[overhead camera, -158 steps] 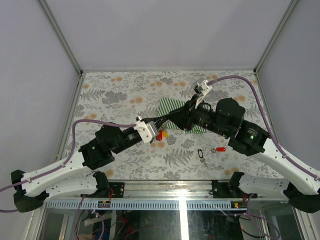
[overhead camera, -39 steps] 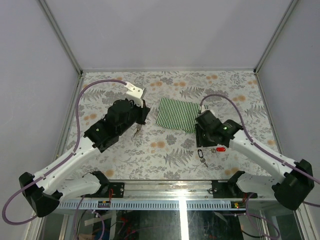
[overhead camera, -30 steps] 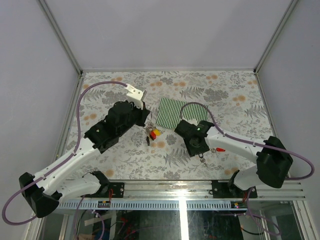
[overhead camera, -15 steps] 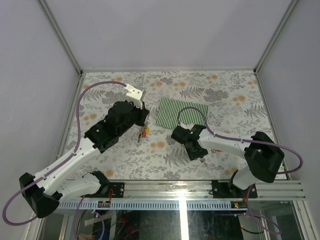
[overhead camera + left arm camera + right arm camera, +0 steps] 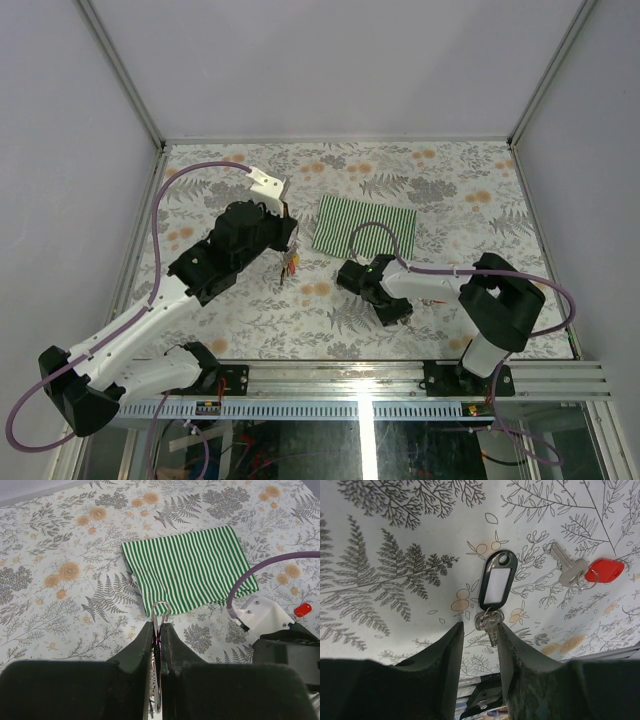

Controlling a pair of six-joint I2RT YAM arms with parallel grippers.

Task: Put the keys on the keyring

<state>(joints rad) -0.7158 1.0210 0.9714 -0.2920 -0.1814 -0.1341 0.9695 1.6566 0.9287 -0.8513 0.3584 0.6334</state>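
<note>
**Now the right gripper (image 5: 480, 626) straddles a small metal key with an oblong black plastic tag (image 5: 495, 580)**

Its jaws stand apart, one on each side of the key's silver head, which lies flat on the floral-printed table (image 5: 380, 530). A red-tagged key (image 5: 604, 571) lies just beside it. The left gripper (image 5: 159, 626) is clamped on the thin silver wire keyring (image 5: 162, 602), near the green-and-white striped cloth (image 5: 190, 567).

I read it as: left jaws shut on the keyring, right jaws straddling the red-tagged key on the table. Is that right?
One slip: the right gripper has its jaws either side of the black-tagged key, not the red one. The red-tagged key lies apart, off to the side, as the right wrist view shows. The left gripper is indeed shut on the keyring.
</note>
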